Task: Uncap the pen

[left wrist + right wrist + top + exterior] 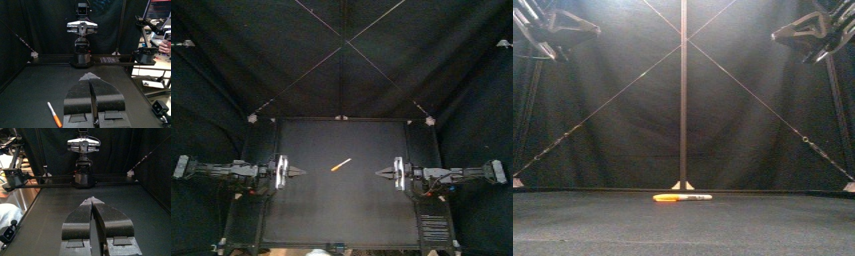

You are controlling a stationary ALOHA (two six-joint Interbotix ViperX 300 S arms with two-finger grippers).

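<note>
pen (pixel 341 165) ctr of table (pixel 325 215) | L gripper (pixel 299 172) left | R gripper (pixel 381 172) right

Illumination comes from overhead: in the front view a bright patch sits high on the back curtain (pixel 684 20) and fades downward, leaving the table (pixel 684 228) dim. In the top view the table surface reads mid-grey against near-black curtains, and the pen (pixel 341 165) is the brightest item on it. In both wrist views the facing arm's cross-plate (pixel 81 25) produces the strongest glare.
</note>
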